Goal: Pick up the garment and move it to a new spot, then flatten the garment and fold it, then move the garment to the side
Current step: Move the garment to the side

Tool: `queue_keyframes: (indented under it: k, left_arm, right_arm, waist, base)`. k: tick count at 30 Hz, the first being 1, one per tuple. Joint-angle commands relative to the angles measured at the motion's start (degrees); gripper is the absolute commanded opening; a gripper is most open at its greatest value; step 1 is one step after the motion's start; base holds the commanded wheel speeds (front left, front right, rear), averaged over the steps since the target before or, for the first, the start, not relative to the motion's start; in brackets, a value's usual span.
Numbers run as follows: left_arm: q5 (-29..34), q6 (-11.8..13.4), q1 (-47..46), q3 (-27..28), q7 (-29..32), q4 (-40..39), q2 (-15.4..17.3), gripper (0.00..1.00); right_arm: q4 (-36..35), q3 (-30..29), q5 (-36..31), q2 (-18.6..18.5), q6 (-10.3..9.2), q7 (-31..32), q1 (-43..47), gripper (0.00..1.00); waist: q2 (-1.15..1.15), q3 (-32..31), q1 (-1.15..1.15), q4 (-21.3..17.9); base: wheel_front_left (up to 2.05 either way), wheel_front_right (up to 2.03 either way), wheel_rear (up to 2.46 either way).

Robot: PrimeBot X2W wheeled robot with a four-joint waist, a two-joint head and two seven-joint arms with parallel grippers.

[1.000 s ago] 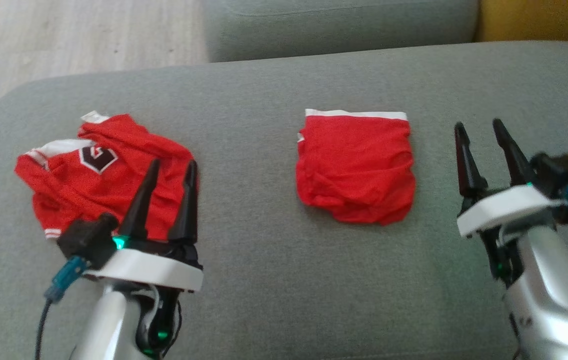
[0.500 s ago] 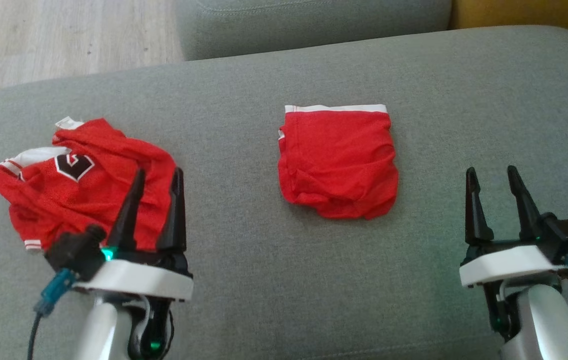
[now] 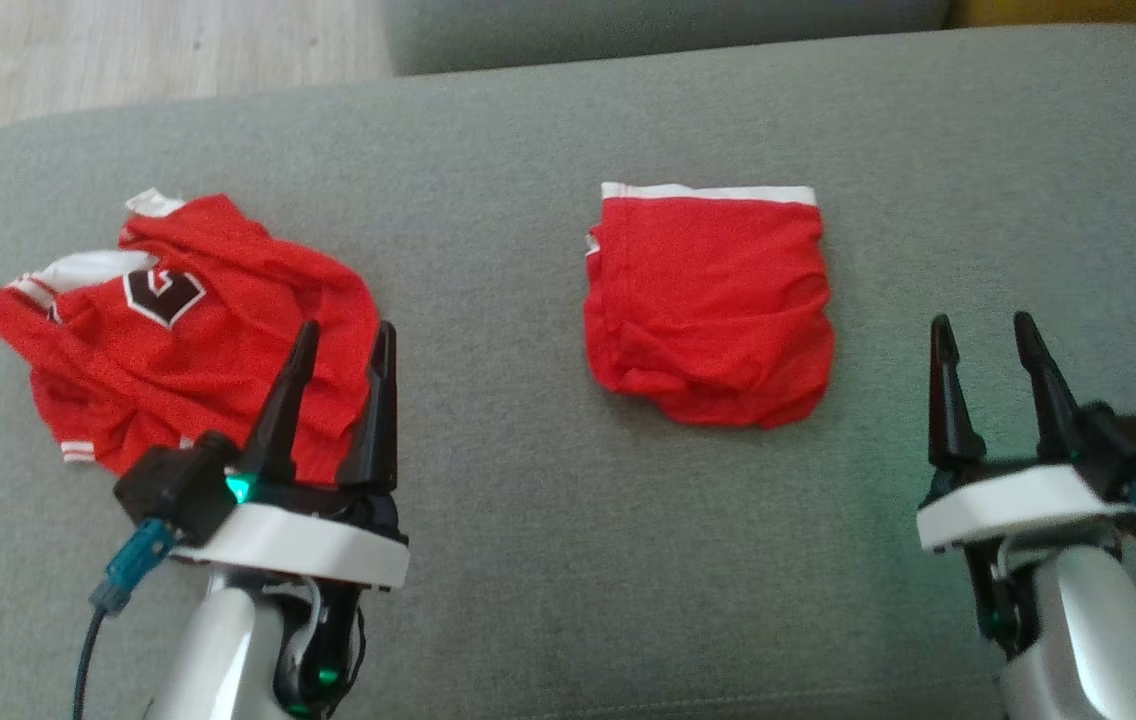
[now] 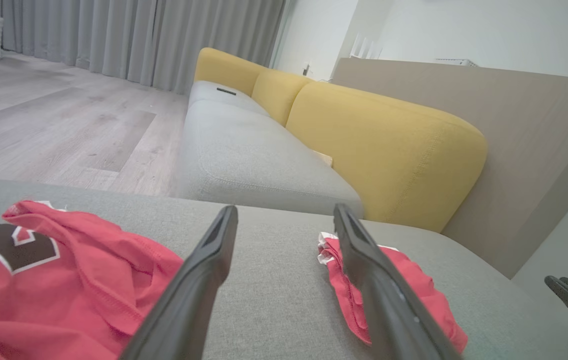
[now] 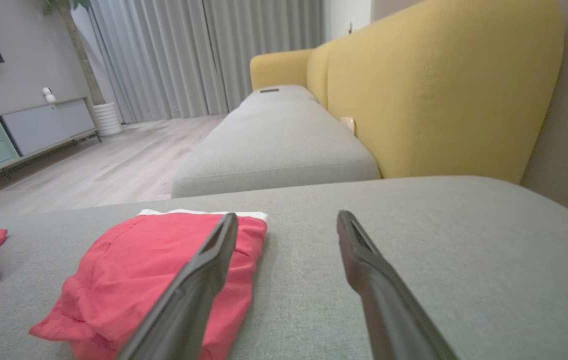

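While both empty, wide open, left hand [image 3: 348, 328] beside crumpled garment [image 3: 178, 340], right hand [image 3: 981, 318] apart.

Left tool [image 3: 340, 335], right tool [image 3: 984, 327]: both spread wide, empty, fingers forward.

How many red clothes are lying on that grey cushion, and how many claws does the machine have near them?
Red garments: 2, a crumpled jersey and a folded piece
Claws: 2, the left claw and the right claw, both open and empty
Total: 4
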Motion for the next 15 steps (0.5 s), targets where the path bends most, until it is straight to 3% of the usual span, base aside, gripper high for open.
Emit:
queue_keyframes:
  k: [1,9,15]
  left_arm:
    - [0.3,0.0,-2.9,1.4,-0.3,-1.9,0.4,1.00]
    - [0.1,-0.3,-5.1,-0.2,-0.3,-1.5,0.4,1.00]
    - [-0.6,-0.1,-6.3,-1.1,-0.3,-1.2,0.4,1.00]
  right_arm:
    - [-1.3,1.4,0.0,-0.1,-0.04,0.5,-3.7,1.00]
    - [8.1,0.0,2.2,-0.1,-0.04,7.8,-11.6,1.00]
    - [19.2,0.8,8.6,-0.1,-0.04,13.1,-17.2,1.00]
  waist:
    - [0.00,1.2,0.00,1.1]
    - [0.00,5.1,0.00,4.9]
    - [0.00,7.0,0.00,8.2]
  base:
    - [0.00,0.00,0.00]
    - [0.00,0.00,0.00]
    - [0.00,0.00,0.00]
